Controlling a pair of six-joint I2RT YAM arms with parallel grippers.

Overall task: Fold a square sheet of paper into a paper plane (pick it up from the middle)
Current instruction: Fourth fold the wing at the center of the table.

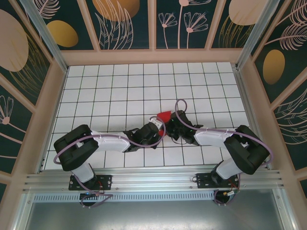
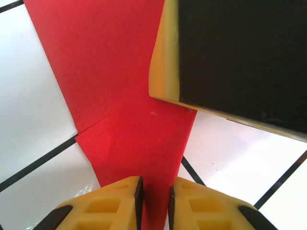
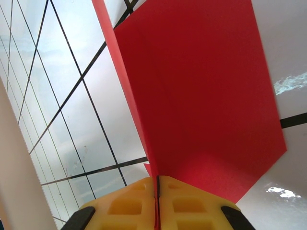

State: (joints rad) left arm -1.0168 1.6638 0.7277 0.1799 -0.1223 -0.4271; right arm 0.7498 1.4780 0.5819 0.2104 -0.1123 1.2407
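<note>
The red paper is a folded, creased wedge held up between both grippers at the table's middle. My right gripper is shut on the paper's folded edge. In the right wrist view its pads meet on the crease, and a wide red flap stands up and away to the right. My left gripper faces it from the left. In the left wrist view its fingers stand a narrow gap apart with the red paper running through the gap. The right gripper's finger looms close at the upper right.
The white gridded table is walled by wooden-framed panels on three sides. Both arms reach inward from the near edge and their wrists nearly touch. An aluminium rail runs along the front.
</note>
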